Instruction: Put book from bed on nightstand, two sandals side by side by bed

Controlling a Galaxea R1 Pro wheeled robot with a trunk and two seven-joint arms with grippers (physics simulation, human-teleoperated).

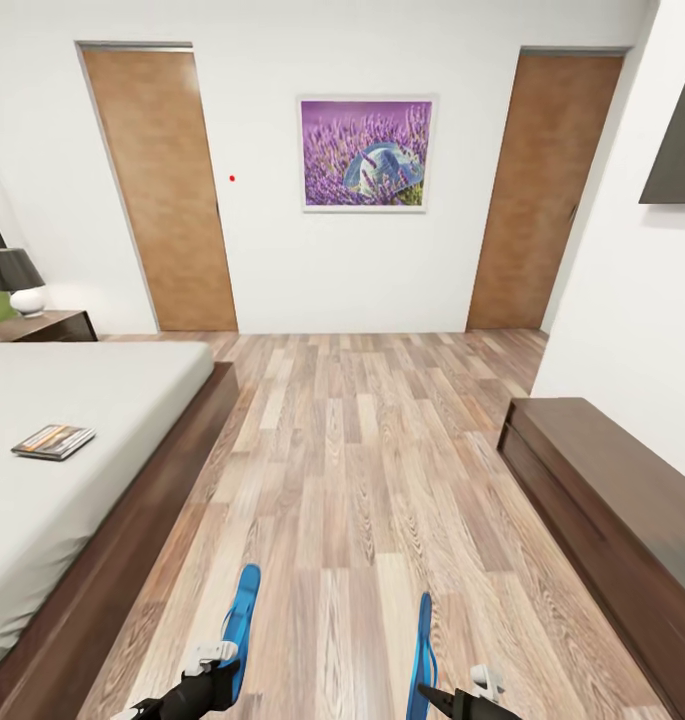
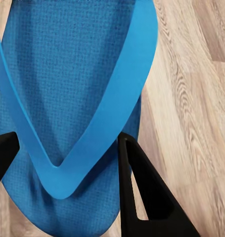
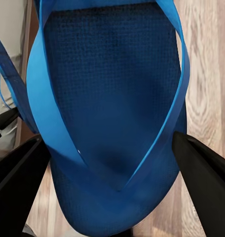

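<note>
At the bottom of the head view each arm holds one blue sandal on its edge above the wood floor (image 1: 362, 480): the left gripper (image 1: 197, 690) pinches the left sandal (image 1: 240, 625), and the right gripper (image 1: 462, 697) pinches the right sandal (image 1: 422, 655). In both wrist views the dark fingers close on the toe end. I think the sandals are light, thin and bendable, so a grip across the sole is safe. The book (image 1: 53, 441) lies at middle left on the bed (image 1: 102, 390); it looks thin and should be taken by its edge. The nightstand (image 1: 52, 326) stands further up at the left.
</note>
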